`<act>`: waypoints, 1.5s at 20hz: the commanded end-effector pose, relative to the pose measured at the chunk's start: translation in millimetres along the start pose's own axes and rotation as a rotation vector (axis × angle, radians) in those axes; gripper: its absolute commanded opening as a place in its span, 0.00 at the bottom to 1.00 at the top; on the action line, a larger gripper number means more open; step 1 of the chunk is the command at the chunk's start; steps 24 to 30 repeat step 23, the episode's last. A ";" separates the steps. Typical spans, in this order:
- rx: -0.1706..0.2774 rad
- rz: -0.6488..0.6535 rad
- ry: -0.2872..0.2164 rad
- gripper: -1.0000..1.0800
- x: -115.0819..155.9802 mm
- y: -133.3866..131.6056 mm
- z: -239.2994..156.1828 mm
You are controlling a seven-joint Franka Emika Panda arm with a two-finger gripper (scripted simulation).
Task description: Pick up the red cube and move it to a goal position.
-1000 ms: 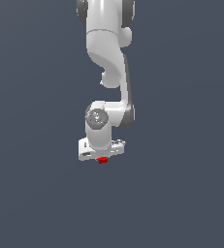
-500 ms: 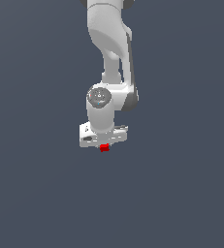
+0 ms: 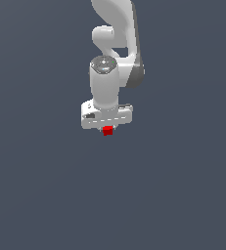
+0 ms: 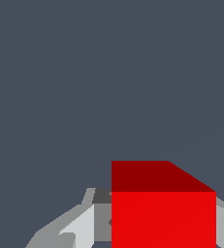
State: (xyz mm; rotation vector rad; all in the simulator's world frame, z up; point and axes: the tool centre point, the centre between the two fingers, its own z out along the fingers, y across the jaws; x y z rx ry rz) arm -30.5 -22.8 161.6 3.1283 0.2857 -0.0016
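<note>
Gripper clamps the red cube between its fingers.

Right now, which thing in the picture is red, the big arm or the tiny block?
The tiny block is red. It sits between the jaws under the white arm, which is white and grey all over.

We see open dark grey space on every side of the white gripper, with nothing standing in its way. The only thing near it is the red cube, pinched between its fingers.
</note>
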 end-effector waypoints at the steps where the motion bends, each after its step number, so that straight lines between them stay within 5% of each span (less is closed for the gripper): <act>1: 0.000 0.000 0.001 0.00 -11.8 -5.2 -19.1; 15: 0.000 0.000 0.001 0.00 -58.2 -26.8 -99.8; 30: 0.000 0.000 0.001 0.00 -64.1 -30.0 -113.4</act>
